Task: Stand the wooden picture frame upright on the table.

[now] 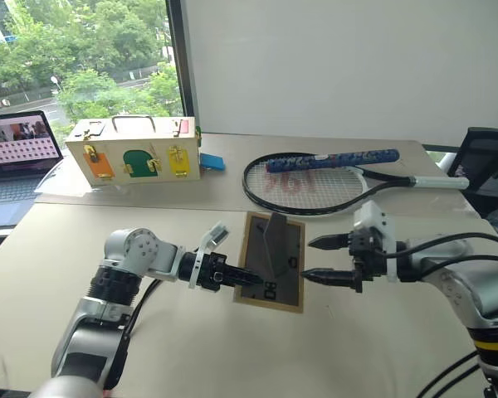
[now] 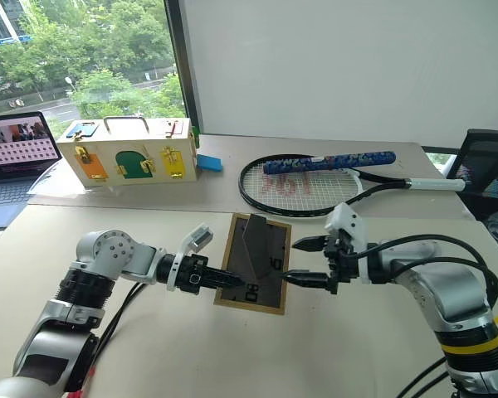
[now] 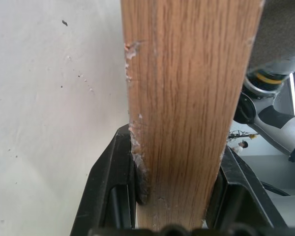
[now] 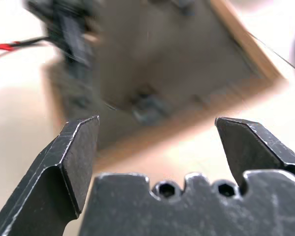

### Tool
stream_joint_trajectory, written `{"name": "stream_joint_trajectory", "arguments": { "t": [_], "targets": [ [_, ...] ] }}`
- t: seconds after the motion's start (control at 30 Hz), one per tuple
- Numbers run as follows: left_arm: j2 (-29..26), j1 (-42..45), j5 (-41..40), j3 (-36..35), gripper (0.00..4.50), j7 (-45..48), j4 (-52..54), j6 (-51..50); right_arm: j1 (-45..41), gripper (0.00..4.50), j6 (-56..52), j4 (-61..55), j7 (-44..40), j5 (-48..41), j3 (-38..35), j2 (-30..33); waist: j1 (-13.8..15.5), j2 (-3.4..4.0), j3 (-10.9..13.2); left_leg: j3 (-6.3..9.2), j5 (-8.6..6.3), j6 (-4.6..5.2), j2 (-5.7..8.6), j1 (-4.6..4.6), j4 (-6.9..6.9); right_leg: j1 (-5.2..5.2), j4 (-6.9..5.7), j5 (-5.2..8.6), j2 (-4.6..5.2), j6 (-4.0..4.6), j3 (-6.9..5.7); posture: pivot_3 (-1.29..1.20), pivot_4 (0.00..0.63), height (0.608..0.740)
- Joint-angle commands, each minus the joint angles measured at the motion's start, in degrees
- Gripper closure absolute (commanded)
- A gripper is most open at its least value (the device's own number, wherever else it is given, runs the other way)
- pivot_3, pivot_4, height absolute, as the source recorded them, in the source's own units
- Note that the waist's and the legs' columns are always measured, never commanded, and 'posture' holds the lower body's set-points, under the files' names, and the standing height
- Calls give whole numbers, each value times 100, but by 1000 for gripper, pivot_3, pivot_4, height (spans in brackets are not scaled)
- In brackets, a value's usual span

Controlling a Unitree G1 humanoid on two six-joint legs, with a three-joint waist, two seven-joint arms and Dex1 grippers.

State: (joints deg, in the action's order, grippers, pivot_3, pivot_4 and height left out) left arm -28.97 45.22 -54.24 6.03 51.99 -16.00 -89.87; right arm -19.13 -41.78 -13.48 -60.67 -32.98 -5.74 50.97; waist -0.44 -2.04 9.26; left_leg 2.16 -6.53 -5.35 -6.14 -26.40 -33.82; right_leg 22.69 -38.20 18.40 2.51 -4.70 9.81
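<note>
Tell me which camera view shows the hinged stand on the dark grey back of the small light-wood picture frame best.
The left eye view: the hinged stand shows whole, swung out from the wooden picture frame. The right eye view shows much the same. The right wrist view gives a blurred back panel; the left wrist view shows the frame's wooden edge between the left gripper fingers.

The wooden picture frame (image 1: 270, 261) shows a light-wood border around a dark grey back. The worktop (image 1: 232, 348) is pale beige. The racket (image 1: 315, 182) has a white grip (strings marked red). The cream box (image 1: 133, 149) has orange, green and yellow doors.
</note>
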Motion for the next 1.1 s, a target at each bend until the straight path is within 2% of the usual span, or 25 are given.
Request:
{"name": "stream_joint_trajectory", "arguments": {
  "t": [0.03, 0.13, 0.27, 0.4, 0.63, 0.9, 1.0, 1.1],
  "targets": [
    [-278, 141, -27, 19, 3342, 550, -153, 20, 649, 115, 677, -155, -61, 119, -739, 116, -11, 0, 0, 0, -1, 2, 0, 0, 3, 0, 1, 0, 0, 0, 0, 0, 150, 698],
    [-370, 272, -25, 48, 3342, 866, -447, -38, 903, 115, 2311, -31, 460, 1127, -582, -228, -76, 2, 0, 1, -3, 6, 0, 2, -1, -3, 0, 1, 0, 1, -1, 0, 150, 698],
    [-437, 344, 165, 384, 3342, 1221, -528, 114, 783, 115, 5641, 660, 1740, 3668, 223, -340, -97, 8, 4, 1, 7, -2, 0, 3, -12, -2, -2, 2, 0, -22, -1, 0, 150, 698],
    [-431, 448, 248, 579, 3342, 1542, -543, 182, 262, 115, 7619, 1295, 3243, 5647, 834, -368, -96, 24, 15, 1, 13, -6, 0, 3, -10, 2, -3, 2, 0, -27, -1, 0, 150, 698],
    [-564, 380, 474, 1011, 3342, 1975, -181, 514, -763, 115, 8820, 2240, 5275, 7512, 1446, -733, -48, 36, 23, 1, 14, -7, 0, 2, -4, 1, -4, -10, 1, -3, -1, 0, 150, 698],
    [-631, 418, 679, 1229, 3342, 2305, -254, 698, -1366, 115, 9308, 2504, 6549, 8484, 1791, -796, -32, 38, 26, 2, 15, -8, 1, 3, -11, 0, -26, -9, 1, -1, -3, 0, 150, 698],
    [-638, 433, 753, 1257, 3342, 2390, -294, 746, -1450, 832, 9385, 2618, 6820, 8629, 1859, -746, -39, 38, 26, 3, 16, -8, 1, 3, -14, 1, -34, -9, 1, -1, -3, 0, 150, 698],
    [-671, 449, 823, 1289, 3342, 2489, -346, 796, -1475, 1901, 9473, 2672, 7061, 8776, 1890, -679, -48, 38, 26, 3, 18, -9, 1, 3, -14, 1, -39, -9, 1, -1, -3, 0, 150, 698]
  ]
}}
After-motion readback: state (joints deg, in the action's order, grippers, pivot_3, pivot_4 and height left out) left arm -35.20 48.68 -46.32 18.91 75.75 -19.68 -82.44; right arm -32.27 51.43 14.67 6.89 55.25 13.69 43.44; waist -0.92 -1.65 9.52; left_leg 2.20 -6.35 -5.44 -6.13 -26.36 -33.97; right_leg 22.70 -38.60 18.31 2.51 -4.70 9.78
